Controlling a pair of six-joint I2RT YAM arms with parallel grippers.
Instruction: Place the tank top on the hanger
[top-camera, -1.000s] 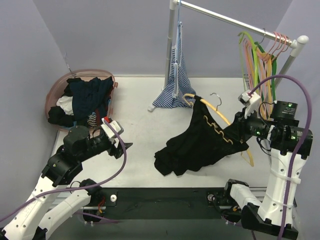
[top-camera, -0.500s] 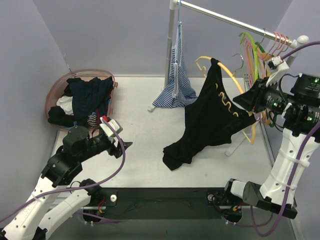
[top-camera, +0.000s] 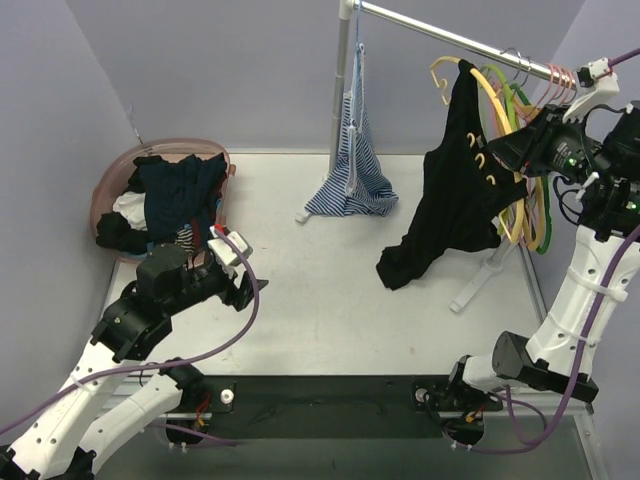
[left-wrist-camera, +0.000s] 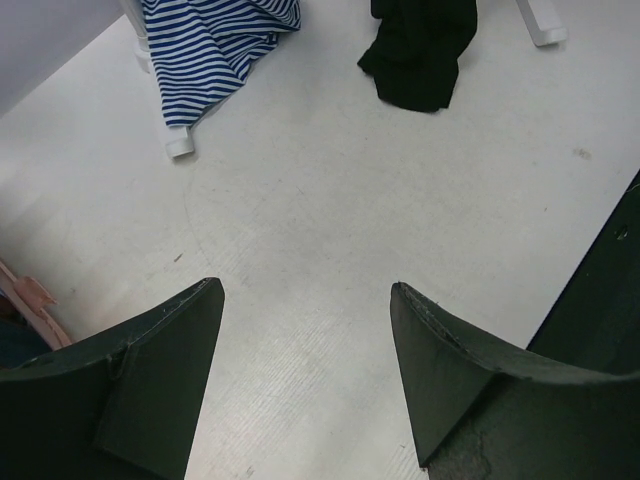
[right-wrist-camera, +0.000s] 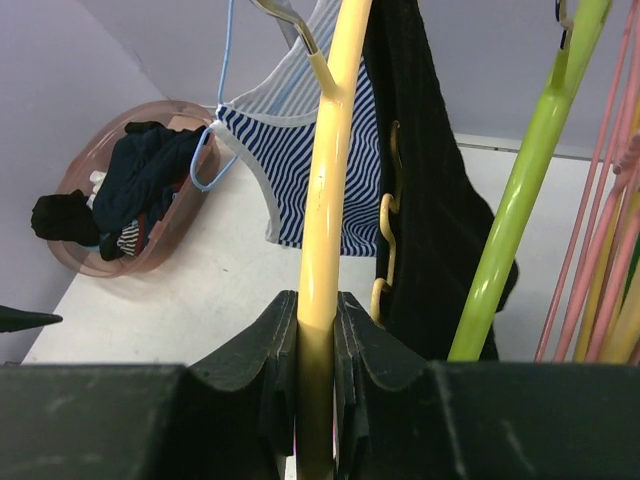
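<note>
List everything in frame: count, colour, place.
tank top: 1, black, draped on the hanger, lower end down at the table
hanger: 1, yellow, raised beside the rail, right side
striped garment: 1, blue and white, hanging by the rail's post
rail: 1, metal, back right
spare hangers: several, green and pink-orange, rail's right end
basket: 1, pink, far left of table
clothes pile: 1, mostly dark, in the basket
table: 1, white
left tool: 1, black, open, above bare table
right tool: 1, black, shut on the hanger
</note>
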